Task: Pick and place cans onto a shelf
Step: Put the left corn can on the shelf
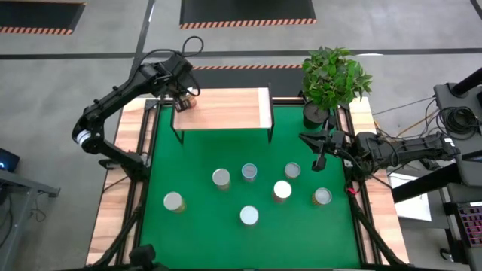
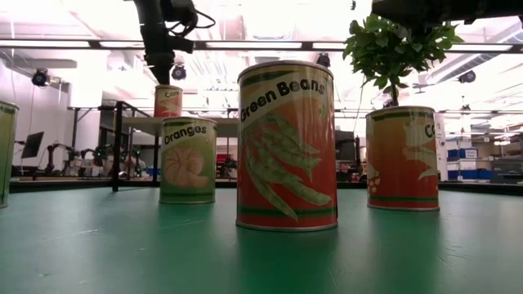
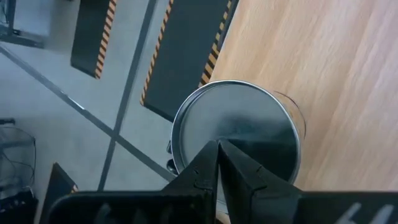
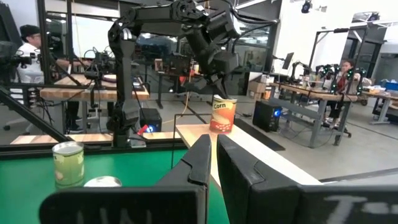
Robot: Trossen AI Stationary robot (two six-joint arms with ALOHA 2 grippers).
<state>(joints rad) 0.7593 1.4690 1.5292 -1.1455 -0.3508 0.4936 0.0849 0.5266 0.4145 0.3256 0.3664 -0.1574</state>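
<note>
Your left tool (image 1: 184,100) hangs right over one can (image 1: 188,103) and its two fingers are pressed tight together, with nothing between them, so the can is let go. In the left wrist view that can (image 3: 235,134) sits just under the tool's tips, with a shiny round silver top, standing up straight near the corner of the shelf (image 1: 226,109). That looks like one can done. A bit farther from this tool, down on the green mat (image 1: 196,226) of the bench, seven more cans still wait: you can see their pale round tops spread out, such as one (image 1: 221,178) in the middle and one (image 1: 173,201) closer to the front edge. So most of the job is left, I think. From the low view the cans have orange or green sides with pictures, one says Green Beans (image 2: 287,145) and one says Oranges (image 2: 187,159). Farthest from the left tool, your right tool (image 1: 320,160) waits by the plant pot (image 1: 316,114), also pinched shut with nothing in it, near the closest can (image 1: 292,171).
</note>
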